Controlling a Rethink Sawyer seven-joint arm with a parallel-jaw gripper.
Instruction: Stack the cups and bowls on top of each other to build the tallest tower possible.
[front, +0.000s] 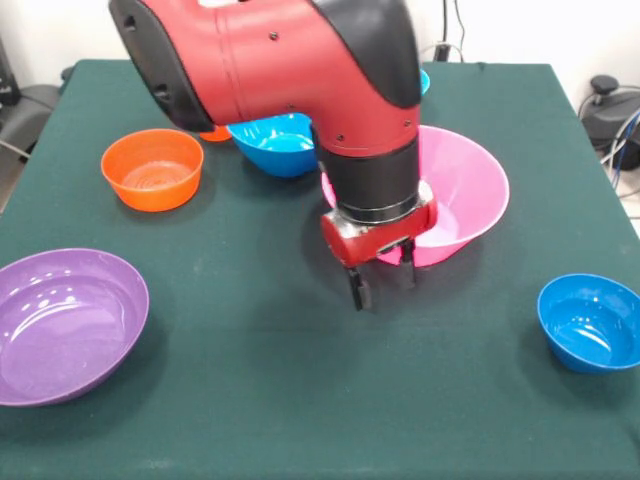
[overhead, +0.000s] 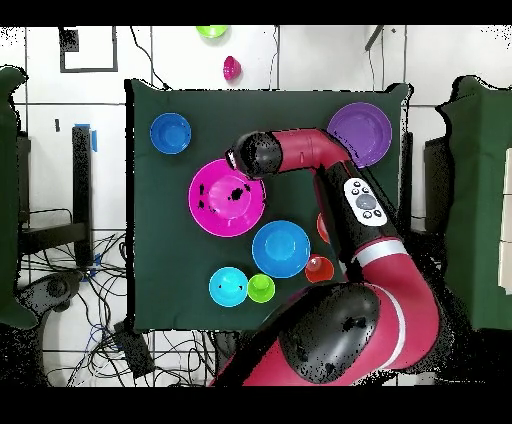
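My gripper (front: 382, 278) hangs open and empty just above the cloth, at the near rim of the huge pink bowl (front: 465, 190); in the overhead view it (overhead: 241, 160) sits at that bowl's (overhead: 222, 200) edge. The large blue bowl (front: 275, 142) stands behind the arm, the orange bowl (front: 152, 168) to its left. The purple bowl (front: 65, 325) is near left and a small blue bowl (front: 592, 322) near right. The overhead view also shows a second small blue bowl (overhead: 228, 287), the light green cup (overhead: 261, 288) and a small red bowl (overhead: 319, 269). The orange cup is hidden.
The dark green table (front: 250, 380) holds all of these. The red arm (overhead: 340, 200) crosses the table's right side in the overhead view and covers most of the orange bowl. A lime green bowl (overhead: 211, 32) and a small magenta piece (overhead: 231, 68) lie off the table on the floor.
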